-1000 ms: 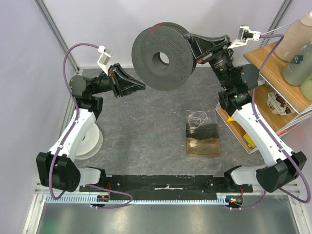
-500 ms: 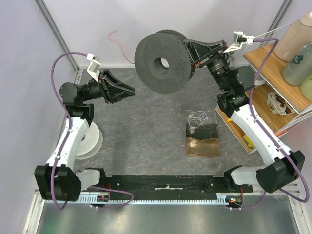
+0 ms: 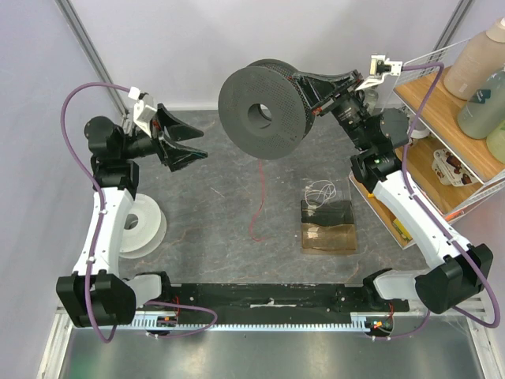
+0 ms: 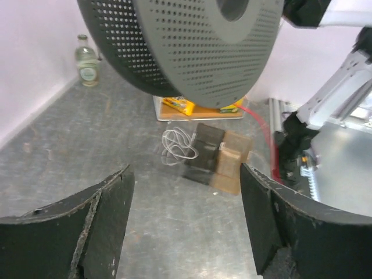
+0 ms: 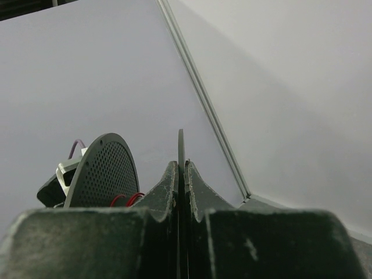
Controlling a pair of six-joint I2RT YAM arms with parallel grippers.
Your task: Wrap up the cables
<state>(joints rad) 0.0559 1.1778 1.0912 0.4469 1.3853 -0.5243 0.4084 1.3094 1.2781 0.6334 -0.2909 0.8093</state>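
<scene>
Where the right gripper (image 3: 308,85) clamped: on the thin rim of one flange of the large dark grey perforated plastic spool (image 3: 260,99), jaws pinched narrow. We judged this kept the spool aloft, with its core free for winding.
Left gripper (image 3: 201,144): jaws spread wide and holding nothing, aimed at the spool face ahead of it. We judged it ready to take the wire.
Thin red wire (image 3: 259,197): it hung slack from the spool, beyond the left fingertips, and its loose end dangled above the table. A few red turns showed between the flanges.
Surface: a grey mottled tabletop (image 3: 221,260). A white reel (image 3: 142,229) sat under the left arm, and a clear box with a white cord (image 3: 327,217) lay below the right gripper.
Room: pale lilac walls (image 3: 158,47) closed us in, and a wooden shelf of bottles (image 3: 430,91) stood behind the right gripper.
</scene>
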